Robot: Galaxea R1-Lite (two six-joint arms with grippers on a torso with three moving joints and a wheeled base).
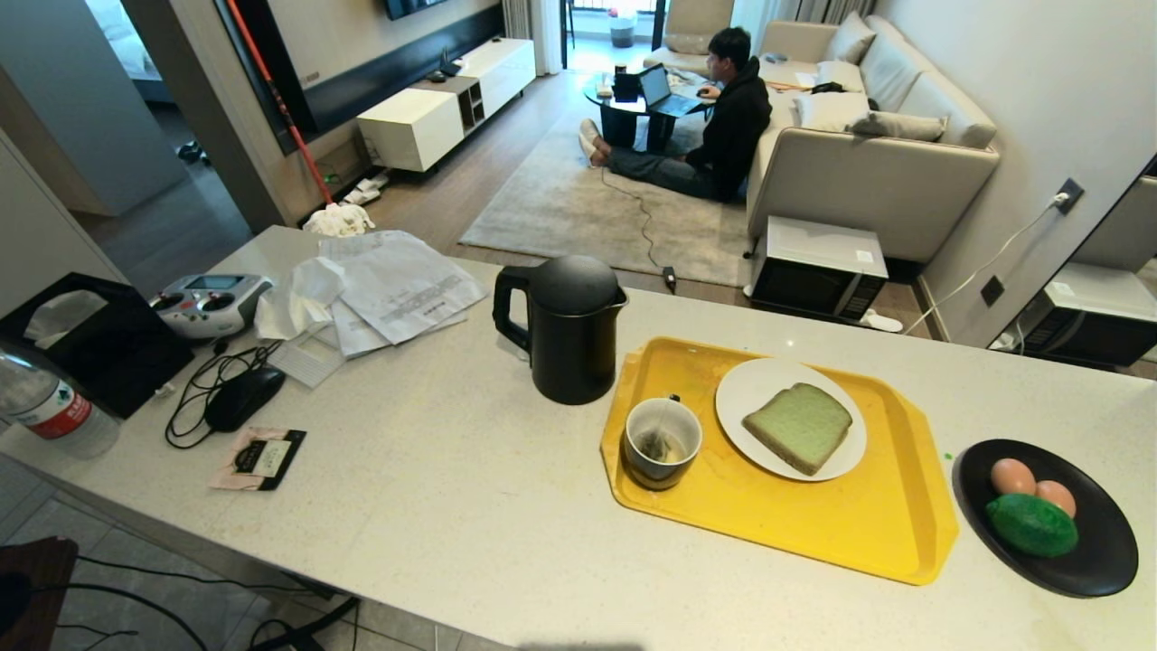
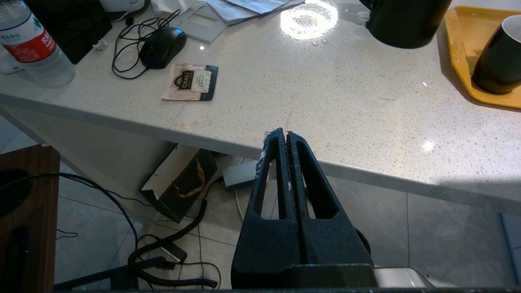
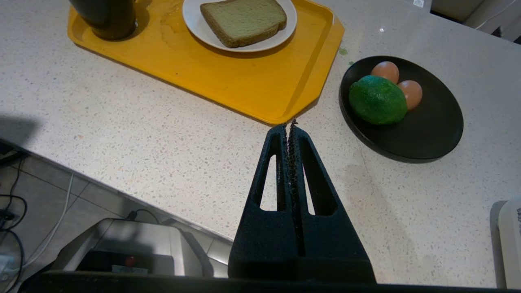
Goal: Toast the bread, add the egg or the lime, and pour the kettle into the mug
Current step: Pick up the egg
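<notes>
fingers: together, both grippers | lime: on black plate, just beyond right gripper

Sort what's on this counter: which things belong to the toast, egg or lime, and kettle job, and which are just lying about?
For the job: bread on white plate, mug, yellow tray, kettle, lime and eggs on black plate.

Lying about: papers, mouse, remote controller, water bottle, tea sachet.

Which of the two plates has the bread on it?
The white plate on the yellow tray holds the bread; the black plate beside the tray holds eggs and a lime.
</notes>
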